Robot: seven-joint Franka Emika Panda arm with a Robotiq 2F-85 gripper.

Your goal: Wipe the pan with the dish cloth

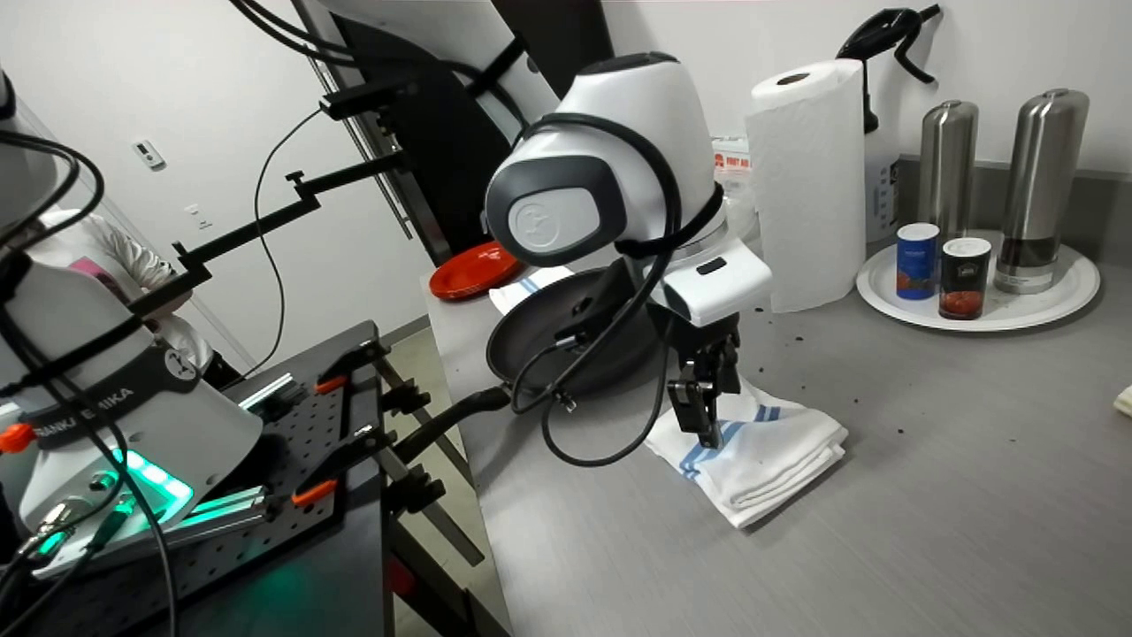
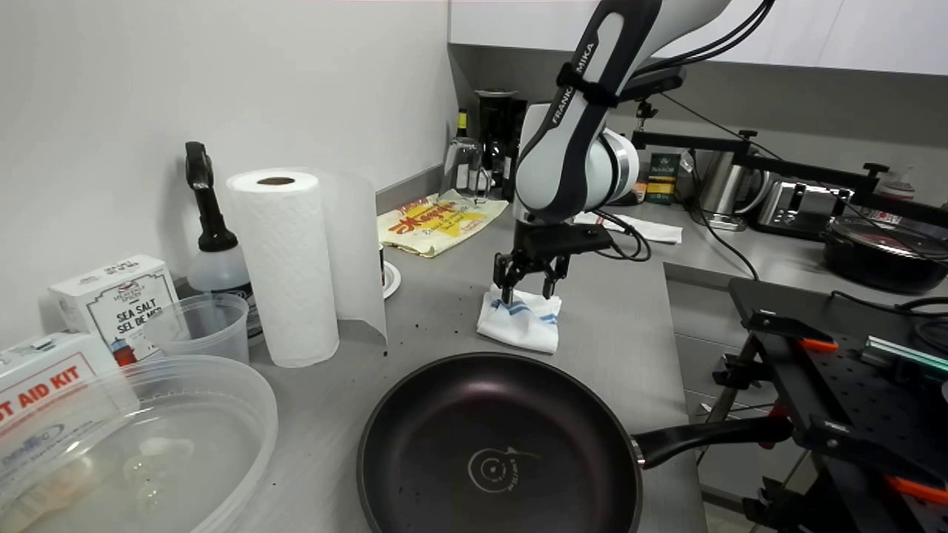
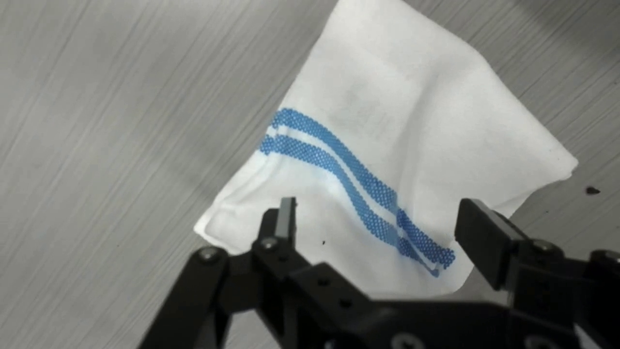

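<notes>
My black two-fingered tool [image 2: 527, 295] hangs wide and empty over the white, blue-striped folded fabric cloth [image 3: 378, 140]; closing too high, I might pinch just one layer.

The end effector [image 1: 720, 416] hangs over the folded dish cloth [image 1: 771, 456].

"sea salt" on white box [image 2: 117, 314]

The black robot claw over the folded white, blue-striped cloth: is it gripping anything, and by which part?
Nothing is held: the black two-fingered gripper stands open, and the folded white, blue-striped fabric cloth lies unpinched on the grey counter.
</notes>
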